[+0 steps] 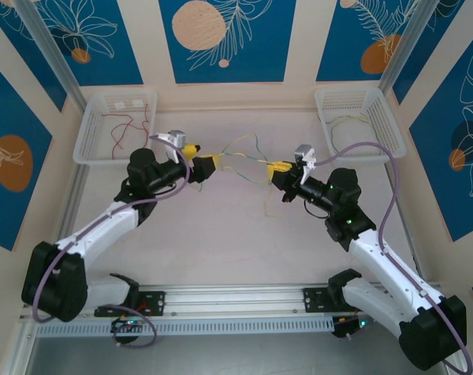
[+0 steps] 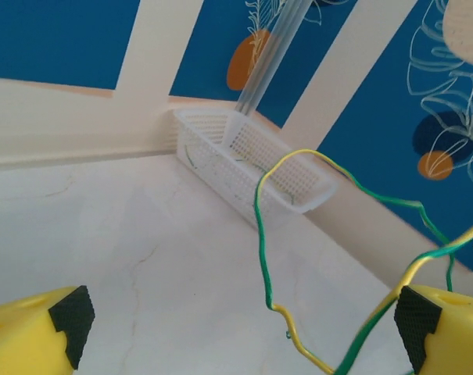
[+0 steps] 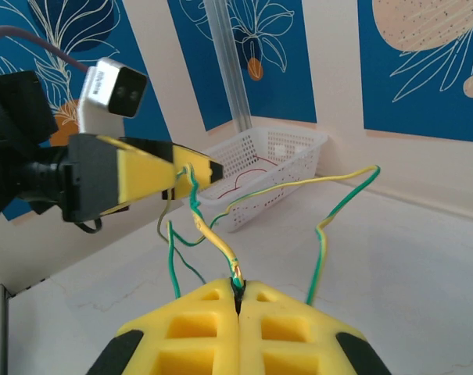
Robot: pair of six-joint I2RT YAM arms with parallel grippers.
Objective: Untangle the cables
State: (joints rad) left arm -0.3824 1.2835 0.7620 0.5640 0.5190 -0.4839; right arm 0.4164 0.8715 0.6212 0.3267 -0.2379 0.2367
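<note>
I hold green-yellow wires (image 3: pixel 214 237) clamped in right gripper (image 3: pixel 238 301) as anchor | left gripper (image 1: pixel 198 157) at its 9 o'clock, fingers apart, wires seemingly free | next: grasp, pull apart.

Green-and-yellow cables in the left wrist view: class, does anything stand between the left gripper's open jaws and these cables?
Nothing visible does. The left gripper has its jaws wide open, and the green-and-yellow cables hang in the gap between them, nearer the jaw on the picture's right, with the table beyond.
</note>
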